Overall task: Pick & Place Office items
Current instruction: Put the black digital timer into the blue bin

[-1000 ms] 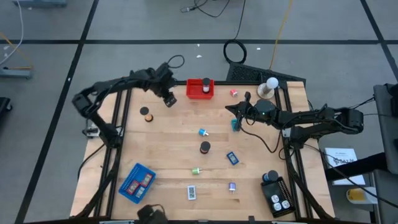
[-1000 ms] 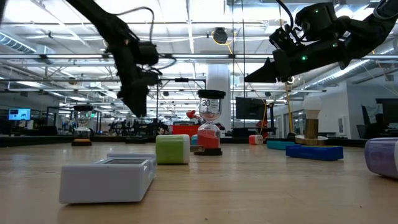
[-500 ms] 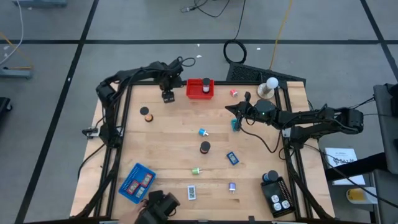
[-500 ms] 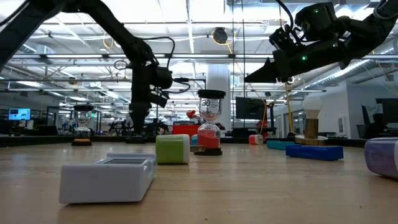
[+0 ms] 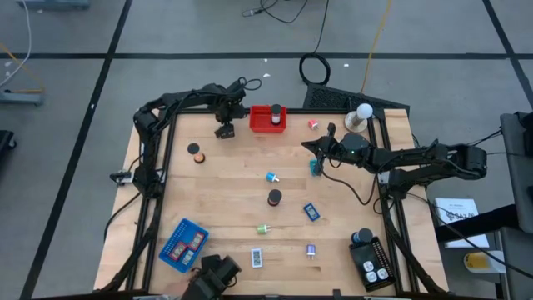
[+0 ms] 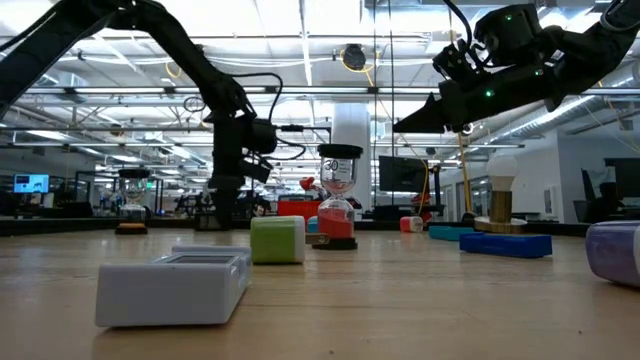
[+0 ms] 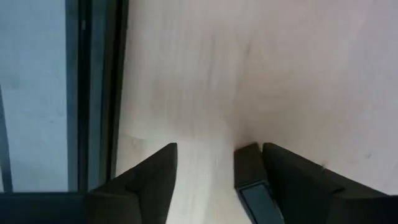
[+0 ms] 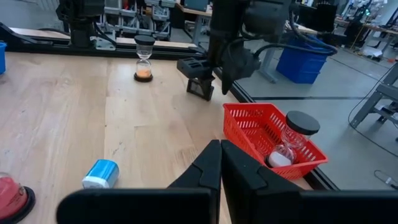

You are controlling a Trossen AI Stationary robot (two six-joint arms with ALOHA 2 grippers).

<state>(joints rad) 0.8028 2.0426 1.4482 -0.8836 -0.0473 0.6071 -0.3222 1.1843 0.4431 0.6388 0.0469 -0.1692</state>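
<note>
Left gripper (image 5: 224, 131) now lower beside red tray (image 5: 268, 119), fingers apart, empty over a small black item. Right gripper (image 5: 310, 148) unmoved, fingers together. No item grasped yet.

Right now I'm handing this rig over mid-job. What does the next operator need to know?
Left gripper: open, empty, low over the table beside the red tray.
Right gripper: shut, nothing seen in it, raised above the teal block.
Done: one hourglass in the red tray; some pieces in the blue tray and the black tray.
Left loose on the table: orange hourglass, blue cylinder, red hourglass, blue block, green piece, purple piece, white-labelled rectangle, small red piece, small black item.
</note>
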